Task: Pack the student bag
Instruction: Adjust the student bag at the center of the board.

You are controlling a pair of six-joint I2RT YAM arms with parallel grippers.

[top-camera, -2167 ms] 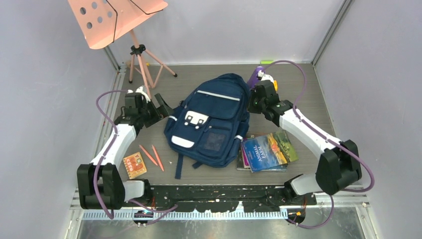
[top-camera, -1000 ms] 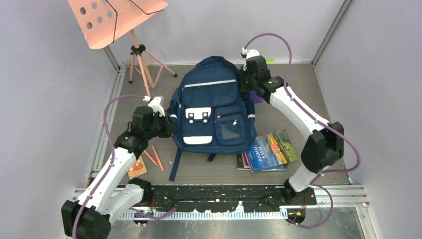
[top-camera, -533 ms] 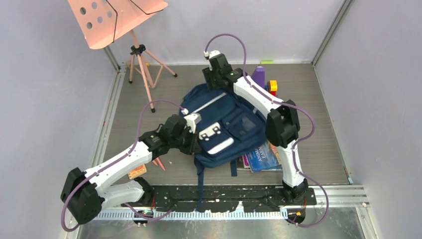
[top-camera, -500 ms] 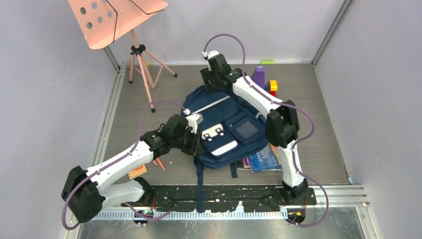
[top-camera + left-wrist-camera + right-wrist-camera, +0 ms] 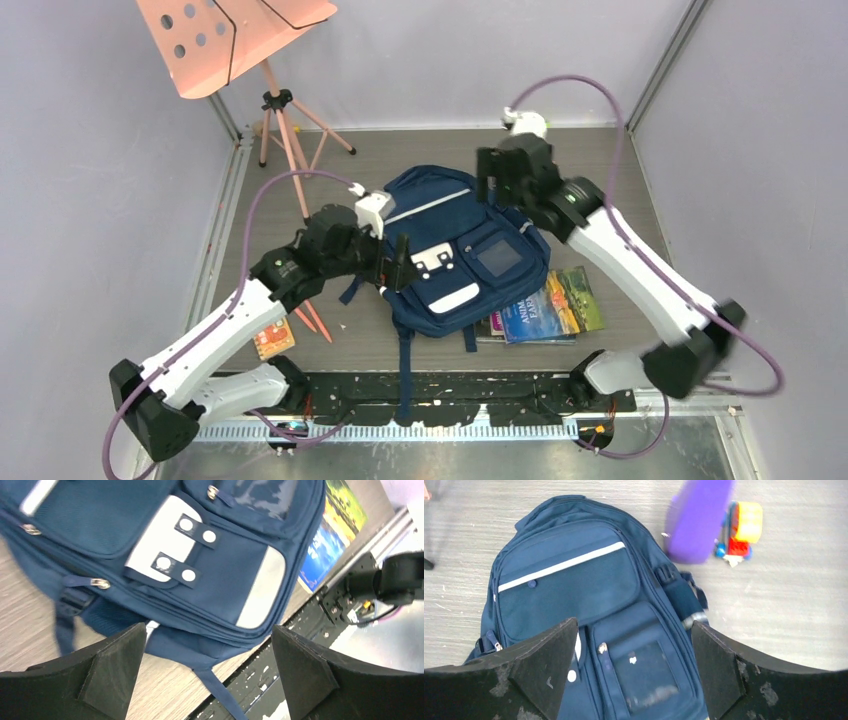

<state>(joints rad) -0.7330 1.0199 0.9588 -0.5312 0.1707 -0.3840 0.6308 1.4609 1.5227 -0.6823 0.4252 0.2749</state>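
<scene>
Counts: 1 student bag [image 5: 455, 265], 2 arms, 1 pink music stand [image 5: 230, 35], a stack of books [image 5: 548, 305] (at least 2, exact count unclear), 1 purple object [image 5: 699, 522], 1 yellow/red/blue toy [image 5: 740, 530], 2 orange pencils [image 5: 312, 318], 1 small orange card [image 5: 270, 340].

The bag lies flat and front up mid-table [image 5: 620, 210], its top tilted slightly left. One strap trails toward the arm bases. The visible zips look closed.

Around the bag:
- The stand is off its far-left corner.
- The books are at its near-right corner, with the stack's left edge tucked under the bag.
- The purple object and toy are just off its far-right shoulder. They show only in the right wrist view, because the right arm covers them from above.
- The pencils and card are near-left of the bag, well apart from it.

The left gripper [image 5: 208, 626] hovers over the bag's left edge, jaws spread wide with nothing between them. The white-patch pocket sits below it. The right gripper [image 5: 634, 621] is above the bag's top-right, jaws also spread wide and empty. It is motion-blurred in the top view.

Changes versus 0.5 s ago:
- The right arm was folded across to the bag's far edge and has now swung out right.
- The left gripper has risen higher over the left edge.
- The bag is roughly where it was.
</scene>
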